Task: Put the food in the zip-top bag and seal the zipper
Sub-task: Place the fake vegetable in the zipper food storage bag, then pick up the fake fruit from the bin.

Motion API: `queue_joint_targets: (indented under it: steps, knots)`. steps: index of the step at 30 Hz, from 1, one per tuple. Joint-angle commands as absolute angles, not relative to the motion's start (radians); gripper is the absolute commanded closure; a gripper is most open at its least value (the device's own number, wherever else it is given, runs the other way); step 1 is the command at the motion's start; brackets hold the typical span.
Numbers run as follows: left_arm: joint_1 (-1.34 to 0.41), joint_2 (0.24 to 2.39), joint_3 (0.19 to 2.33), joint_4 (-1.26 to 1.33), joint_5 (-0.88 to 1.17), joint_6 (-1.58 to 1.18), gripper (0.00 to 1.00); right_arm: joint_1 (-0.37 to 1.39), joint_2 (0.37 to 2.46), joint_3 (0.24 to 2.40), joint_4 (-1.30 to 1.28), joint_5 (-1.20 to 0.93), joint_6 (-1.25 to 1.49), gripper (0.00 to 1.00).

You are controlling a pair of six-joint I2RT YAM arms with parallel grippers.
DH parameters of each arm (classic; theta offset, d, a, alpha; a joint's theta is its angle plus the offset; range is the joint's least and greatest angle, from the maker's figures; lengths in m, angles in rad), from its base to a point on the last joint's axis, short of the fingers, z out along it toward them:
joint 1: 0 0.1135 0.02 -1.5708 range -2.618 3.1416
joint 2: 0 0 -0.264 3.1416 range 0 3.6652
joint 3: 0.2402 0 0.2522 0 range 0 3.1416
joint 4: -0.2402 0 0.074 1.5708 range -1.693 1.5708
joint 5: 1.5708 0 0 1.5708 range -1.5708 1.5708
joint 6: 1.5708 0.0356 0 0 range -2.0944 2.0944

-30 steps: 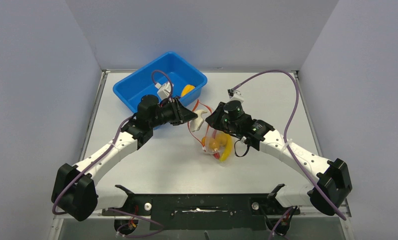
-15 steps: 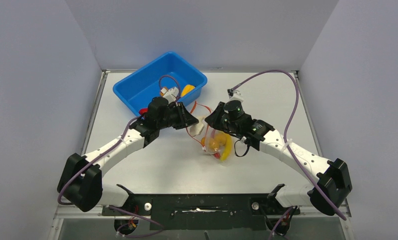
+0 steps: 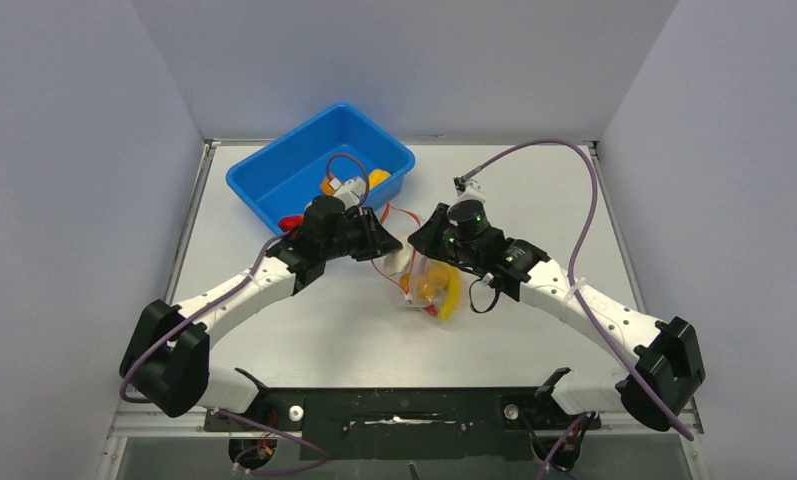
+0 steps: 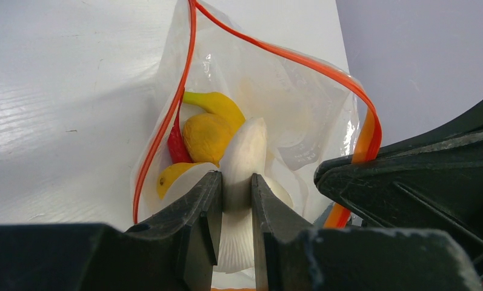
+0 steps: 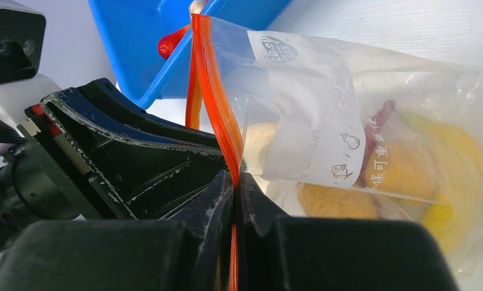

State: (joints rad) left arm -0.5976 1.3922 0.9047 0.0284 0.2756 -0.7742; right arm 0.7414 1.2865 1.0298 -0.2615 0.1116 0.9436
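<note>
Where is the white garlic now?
Centre of left wrist view: white garlic pinched in the left gripper at the open mouth of the zip-top bag, beside the banana.

Base of white garlic [image 4: 243, 159] behind left jaws

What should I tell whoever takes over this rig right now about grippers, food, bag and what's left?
The left gripper is shut on the white garlic at the open mouth of the zip-top bag.
The right gripper is shut on the zipper, holding the mouth up.
Done: banana, orange lump and red chili are in the bag.
Left: release the white garlic inside, fetch what lies in the blue tub, at least a yellow-orange piece and a red piece, then seal the zipper.
</note>
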Motion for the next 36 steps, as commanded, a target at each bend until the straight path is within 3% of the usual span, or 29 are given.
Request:
queue_joint_targets:
  steps: [1, 6, 16, 36]
  knots:
    - [-0.611, 1.396, 0.959, 0.121, 0.26, -0.774, 0.87, 0.749, 1.264, 1.051, -0.188, 0.107, 0.935, 1.0]
    - [-0.615, 1.402, 0.959, 0.136, 0.258, -0.775, 0.81, 0.749, 1.26, 1.049, -0.195, 0.11, 0.935, 1.0]
    - [-0.618, 1.366, 1.015, 0.048, 0.279, -0.688, 0.44, 0.742, 1.234, 1.045, -0.222, 0.133, 0.919, 1.0]
    - [-0.545, 1.26, 1.175, -0.248, 0.144, -0.444, 0.43, 0.736, 1.121, 1.036, -0.33, 0.146, 0.784, 1.0]
